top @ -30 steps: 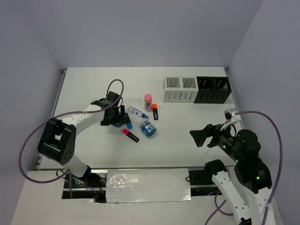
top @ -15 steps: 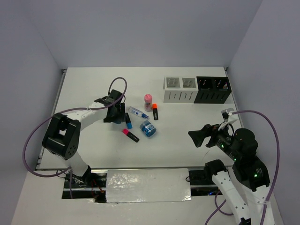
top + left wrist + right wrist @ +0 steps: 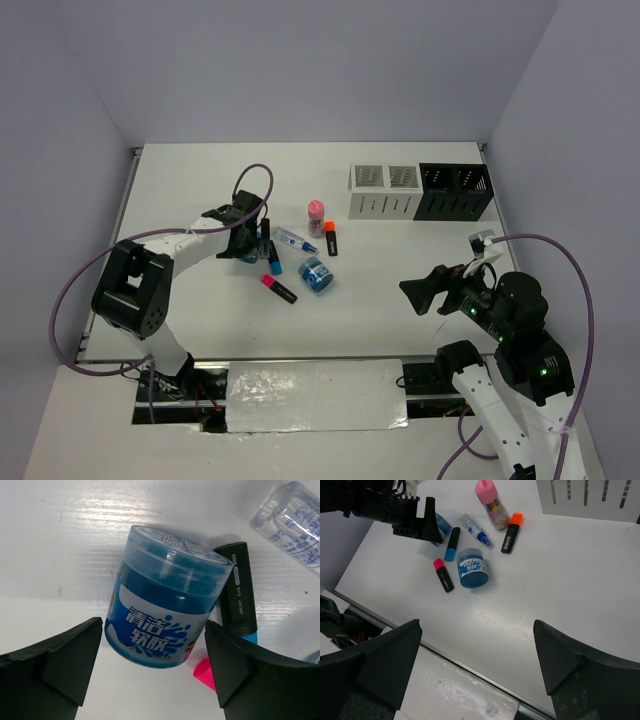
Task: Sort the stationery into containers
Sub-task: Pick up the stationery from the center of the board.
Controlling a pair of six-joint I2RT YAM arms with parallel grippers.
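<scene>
- Top view: the left gripper [image 3: 250,243] sits low on the white table [image 3: 200,180], at the left end of the scattered stationery. The slotted square boxes, two white [image 3: 384,190] and two black [image 3: 455,190], stand in a row side by side at the far right. The right gripper [image 3: 430,290] hangs away from the items.
- Left wrist: its fingers [image 3: 60,665] are spread either side of a round blue tub with a clear lid [image 3: 167,612], close to its sides but apparently not pressing. A black highlighter with a blue cap [image 3: 237,595] touches the tub's right side. On closing, the far finger could likely trap that highlighter too, or the curved wall could squirt out.
- Right wrist: its fingers [image 3: 375,665] are spread wide around nothing. Between the tub and the boxes lie a second blue tub [image 3: 472,567], a white-blue pen [image 3: 475,530], an orange-capped highlighter [image 3: 510,532] and a pink-capped bottle [image 3: 490,502]. A low carry might knock the bottle over.
</scene>
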